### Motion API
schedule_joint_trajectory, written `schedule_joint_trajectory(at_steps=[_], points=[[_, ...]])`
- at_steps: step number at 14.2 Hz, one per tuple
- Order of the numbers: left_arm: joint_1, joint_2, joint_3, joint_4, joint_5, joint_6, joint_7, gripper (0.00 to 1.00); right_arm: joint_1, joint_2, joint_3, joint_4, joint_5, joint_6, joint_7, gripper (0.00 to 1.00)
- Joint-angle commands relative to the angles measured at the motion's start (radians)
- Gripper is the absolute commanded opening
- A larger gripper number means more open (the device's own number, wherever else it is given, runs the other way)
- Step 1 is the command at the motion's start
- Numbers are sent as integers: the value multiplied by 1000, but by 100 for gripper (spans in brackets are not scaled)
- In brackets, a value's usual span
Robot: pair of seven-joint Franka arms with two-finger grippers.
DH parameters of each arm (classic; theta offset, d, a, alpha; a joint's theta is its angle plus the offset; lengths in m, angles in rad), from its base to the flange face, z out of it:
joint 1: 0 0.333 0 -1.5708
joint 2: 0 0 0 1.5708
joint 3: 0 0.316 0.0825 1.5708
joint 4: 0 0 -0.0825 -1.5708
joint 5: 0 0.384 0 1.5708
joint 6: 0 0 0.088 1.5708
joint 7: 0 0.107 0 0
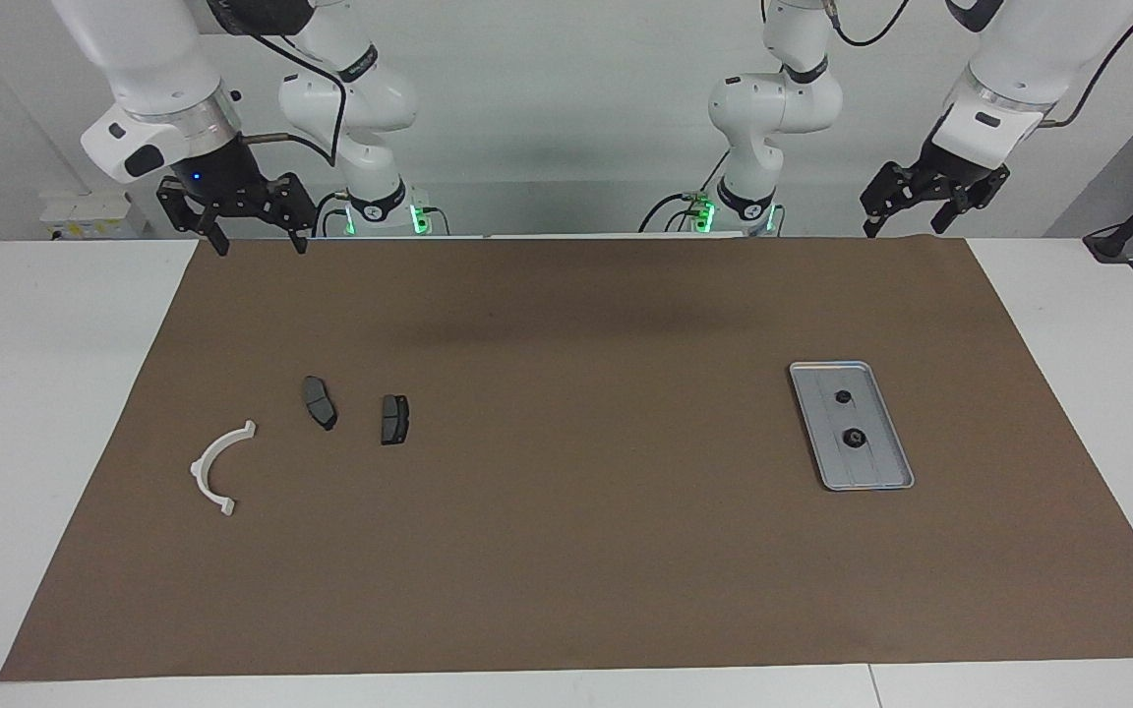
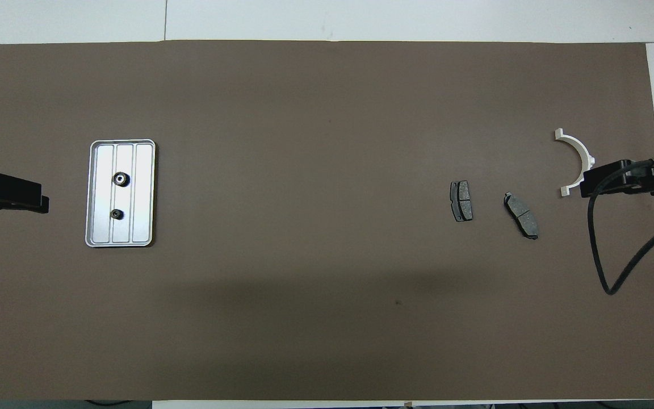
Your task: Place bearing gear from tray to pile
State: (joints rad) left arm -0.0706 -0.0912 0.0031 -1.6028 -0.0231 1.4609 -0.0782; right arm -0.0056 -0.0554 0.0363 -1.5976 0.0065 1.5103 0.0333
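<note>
Nothing has been picked up yet; by the look of it this is the very start, with both arms parked high at the robots' edge of the counter. The left pincer hangs with its fingers spread and empty, up over the edge of the brown mat. Below it and out toward the middle of the mat lies the tray, and on the tray sit two small dark bearing gears: the larger gear and the smaller gear, the smaller one being the closer to the left pincer. They lie apart from each other, both along the tray's centre strip.

The right pincer is likewise spread and holds nothing, waiting above its own corner of the mat. Out from under it lies the pile: a white half-ring bracket and two dark pads, one brake pad and the other brake pad, all loosely spaced and none touching.

The tray and the pile are well apart, at the two ends of the counter. I'd judge the next move belongs to the left arm: come down over the tray, straddle one gear with the spread fingers and close on it cleanly, without nudging its neighbour or catching the ridges. Carrying it to the pile may need a long reach or a handover.
</note>
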Motion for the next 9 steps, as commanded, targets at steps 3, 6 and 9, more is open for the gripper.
schedule_joint_trajectory(at_steps=[3, 6, 9], points=[[-14, -13, 15, -12, 11, -17, 47, 100, 1, -7, -1, -11, -19, 10, 11, 100], [-17, -93, 14, -170, 12, 21, -36, 100, 1, -7, -1, -11, -19, 10, 13, 100], [-8, -143, 15, -332, 12, 256, -37, 99, 1, -7, -1, -11, -19, 10, 13, 100]])
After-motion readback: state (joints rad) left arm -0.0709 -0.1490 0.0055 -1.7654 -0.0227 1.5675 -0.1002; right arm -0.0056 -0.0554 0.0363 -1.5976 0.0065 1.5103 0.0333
